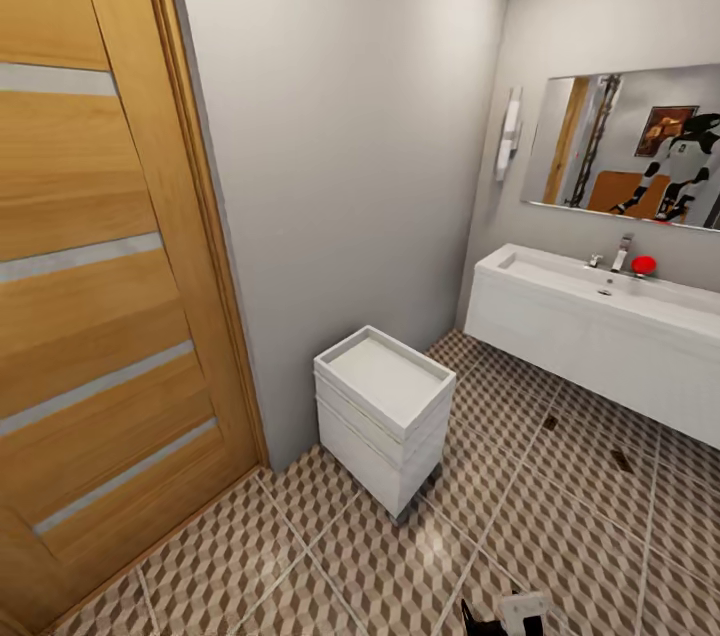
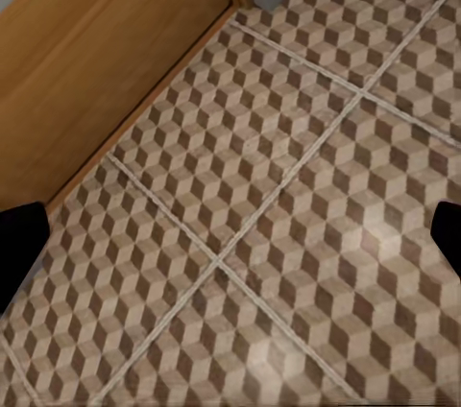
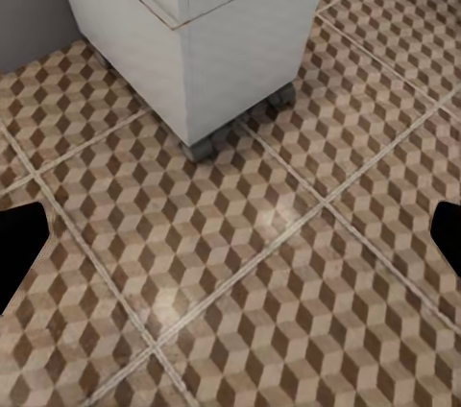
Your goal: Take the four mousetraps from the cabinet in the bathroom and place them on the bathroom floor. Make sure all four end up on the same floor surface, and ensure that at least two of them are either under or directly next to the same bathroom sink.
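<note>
The bathroom sink (image 1: 590, 316), wide and white with a chrome faucet (image 1: 622, 254), hangs on the right wall. On the cube-patterned bathroom floor (image 1: 400, 556) in front of it lie two tiny dark flat pieces that look like mousetraps (image 1: 550, 422) (image 1: 622, 459). The cabinet is in view. My left gripper (image 2: 230, 234) hangs open over bare tiles, its dark fingertips (image 2: 19, 239) far apart. My right gripper (image 3: 230, 234) is open too, above tiles near a white box's foot. A white and black piece of an arm (image 1: 512, 611) pokes in at the head view's lower edge.
A white tray-topped box (image 1: 385, 411) on small casters (image 3: 204, 148) stands against the grey wall. A wooden door (image 1: 100, 266) (image 2: 96, 52) closes the left side. A mirror (image 1: 630, 146) hangs over the sink, and a red object (image 1: 643, 264) sits by the faucet.
</note>
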Robot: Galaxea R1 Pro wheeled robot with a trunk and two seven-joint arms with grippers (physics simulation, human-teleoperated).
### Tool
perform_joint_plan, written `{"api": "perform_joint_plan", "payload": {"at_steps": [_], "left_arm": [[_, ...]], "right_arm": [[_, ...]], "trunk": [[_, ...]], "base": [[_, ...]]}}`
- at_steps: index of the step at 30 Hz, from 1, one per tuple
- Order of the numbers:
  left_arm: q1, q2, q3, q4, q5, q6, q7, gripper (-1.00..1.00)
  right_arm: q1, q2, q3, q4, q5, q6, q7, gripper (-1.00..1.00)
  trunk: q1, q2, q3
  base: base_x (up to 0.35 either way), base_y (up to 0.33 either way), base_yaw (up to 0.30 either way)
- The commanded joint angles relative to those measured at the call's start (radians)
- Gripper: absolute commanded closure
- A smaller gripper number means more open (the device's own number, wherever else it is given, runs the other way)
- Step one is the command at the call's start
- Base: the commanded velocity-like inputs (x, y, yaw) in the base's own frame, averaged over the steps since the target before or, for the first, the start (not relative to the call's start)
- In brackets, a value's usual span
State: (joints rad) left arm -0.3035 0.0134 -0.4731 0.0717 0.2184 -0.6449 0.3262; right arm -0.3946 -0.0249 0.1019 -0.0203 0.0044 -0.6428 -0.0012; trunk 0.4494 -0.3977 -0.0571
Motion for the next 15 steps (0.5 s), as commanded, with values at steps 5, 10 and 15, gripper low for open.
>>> {"api": "perform_joint_plan", "payload": {"at_steps": [5, 10, 15], "left_arm": [[-0.002, -0.001, -0.009, 0.003, 0.007, -0.002, 0.002, -1.00], [-0.001, -0.001, -0.009, 0.003, 0.006, -0.001, 0.001, -1.00], [-0.001, -0.001, -0.009, 0.003, 0.007, -0.001, 0.002, -1.00]], "right_arm": [[-0.001, -0.002, 0.004, 0.000, 0.000, -0.003, 0.000, -1.00], [-0.001, -0.002, 0.004, 0.000, 0.000, -0.002, 0.000, -1.00], [-0.001, -0.001, 0.004, 0.001, 0.000, -0.002, 0.000, -1.00]], "trunk": [[0.001, -0.002, -0.002], [0.001, -0.002, -0.002], [0.001, -0.002, -0.002]], "base": [[0.000, 0.000, 0.286], [0.000, 0.000, 0.286], [0.000, 0.000, 0.286]]}}
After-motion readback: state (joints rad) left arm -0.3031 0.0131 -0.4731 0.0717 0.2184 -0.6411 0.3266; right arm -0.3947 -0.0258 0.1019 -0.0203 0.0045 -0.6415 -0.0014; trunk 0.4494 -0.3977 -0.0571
